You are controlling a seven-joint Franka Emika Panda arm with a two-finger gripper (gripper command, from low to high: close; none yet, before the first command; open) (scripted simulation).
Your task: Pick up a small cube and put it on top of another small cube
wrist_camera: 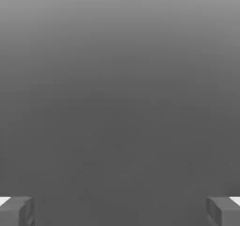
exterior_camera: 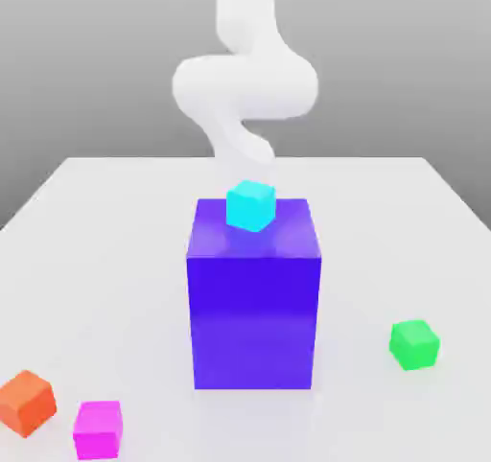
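The small magenta-pink cube (exterior_camera: 98, 428) lies on the white table (exterior_camera: 105, 249) at the front of the exterior view's left. The small green cube (exterior_camera: 414, 344) rests on the table at the exterior view's right, well apart from it. My white arm (exterior_camera: 245, 86) curls up behind the big block, far from both cubes. In the hand view my gripper (wrist_camera: 120, 212) is open, its two grey fingertips (wrist_camera: 18, 212) set wide apart with only plain grey between them and nothing held.
A big blue-purple block (exterior_camera: 253, 307) stands mid-table with a small cyan cube (exterior_camera: 250, 205) on its top, toward the far edge. A small orange cube (exterior_camera: 26, 403) sits just beside the magenta one, on the exterior view's left.
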